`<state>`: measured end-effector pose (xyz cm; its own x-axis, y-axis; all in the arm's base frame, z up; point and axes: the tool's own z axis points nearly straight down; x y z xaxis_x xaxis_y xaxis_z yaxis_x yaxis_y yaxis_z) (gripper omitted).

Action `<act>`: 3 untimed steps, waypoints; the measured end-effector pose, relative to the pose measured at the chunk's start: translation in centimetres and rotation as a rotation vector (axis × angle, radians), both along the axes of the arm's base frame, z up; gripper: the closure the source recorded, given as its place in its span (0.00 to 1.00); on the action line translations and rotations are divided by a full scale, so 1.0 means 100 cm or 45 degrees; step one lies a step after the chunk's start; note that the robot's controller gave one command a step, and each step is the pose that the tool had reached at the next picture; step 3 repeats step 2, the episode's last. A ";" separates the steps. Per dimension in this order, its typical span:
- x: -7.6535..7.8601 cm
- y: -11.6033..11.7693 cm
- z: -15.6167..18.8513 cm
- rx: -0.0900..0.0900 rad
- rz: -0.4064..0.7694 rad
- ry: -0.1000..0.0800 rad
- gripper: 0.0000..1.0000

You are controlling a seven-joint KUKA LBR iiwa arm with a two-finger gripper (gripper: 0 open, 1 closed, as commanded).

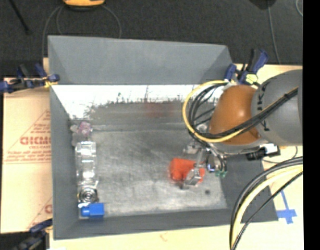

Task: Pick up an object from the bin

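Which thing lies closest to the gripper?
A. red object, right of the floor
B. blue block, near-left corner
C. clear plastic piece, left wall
A: the red object lies right at the gripper, while the blue block and the clear plastic piece sit along the left wall of the bin.

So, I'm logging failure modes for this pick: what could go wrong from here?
The end effector sits at the right edge of the red object, not centred over it, so the object might slip or get nudged aside. This is close to the bin's right wall, which the wrist could brush.
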<state>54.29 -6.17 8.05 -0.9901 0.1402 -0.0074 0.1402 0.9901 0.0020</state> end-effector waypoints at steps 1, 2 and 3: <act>0.001 -0.001 0.001 -0.001 -0.001 -0.001 1.00; 0.014 0.007 0.142 0.000 -0.116 -0.006 1.00; 0.014 0.007 0.142 0.000 -0.116 -0.006 1.00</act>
